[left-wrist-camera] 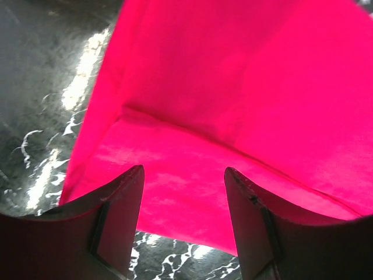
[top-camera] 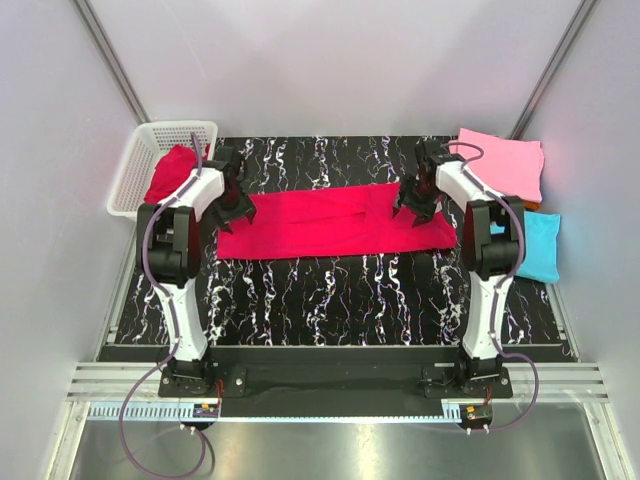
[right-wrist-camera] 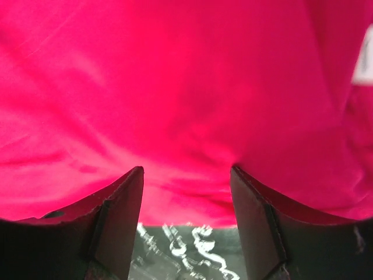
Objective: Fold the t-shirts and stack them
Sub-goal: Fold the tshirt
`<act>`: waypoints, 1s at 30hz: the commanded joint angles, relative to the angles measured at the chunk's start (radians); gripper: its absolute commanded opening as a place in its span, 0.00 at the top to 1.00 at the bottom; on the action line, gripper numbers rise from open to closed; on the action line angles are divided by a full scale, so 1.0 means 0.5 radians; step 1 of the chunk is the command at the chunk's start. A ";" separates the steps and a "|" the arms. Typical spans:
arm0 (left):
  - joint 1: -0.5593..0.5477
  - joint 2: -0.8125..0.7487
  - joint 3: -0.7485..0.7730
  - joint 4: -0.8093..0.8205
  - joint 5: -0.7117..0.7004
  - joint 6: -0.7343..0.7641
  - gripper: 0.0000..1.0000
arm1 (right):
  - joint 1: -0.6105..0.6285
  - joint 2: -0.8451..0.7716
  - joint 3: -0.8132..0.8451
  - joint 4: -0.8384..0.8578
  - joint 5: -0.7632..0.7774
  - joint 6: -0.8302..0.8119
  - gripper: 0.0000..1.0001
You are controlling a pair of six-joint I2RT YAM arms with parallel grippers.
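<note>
Top external view: one crimson t-shirt lies flat as a long band across the middle of the black marbled table, running left to right. Left gripper is over the band's left end, right gripper over its right end.

Left wrist view: left gripper has its jaws spread with nothing pinched. The red cloth shows in the gap and beyond it, with a fold line crossing from centre left to lower right and the cloth's left edge on the table.

Right wrist view: right gripper is spread too, gripping nothing. The shirt fills the frame above the fingers, its near edge just past the tips, with a strip of table below. A white patch sits at the right edge – can't tell what.

Other shirts, top view:
- A second red shirt is bunched in the white basket at upper left.
- A pink shirt is folded at upper right.
- A turquoise shirt is just below the pink one, at the right edge.
</note>
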 commanded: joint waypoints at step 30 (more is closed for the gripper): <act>-0.488 -0.452 -0.930 -0.267 0.219 -0.004 0.34 | 0.014 1.223 1.989 -0.726 0.118 -0.343 0.23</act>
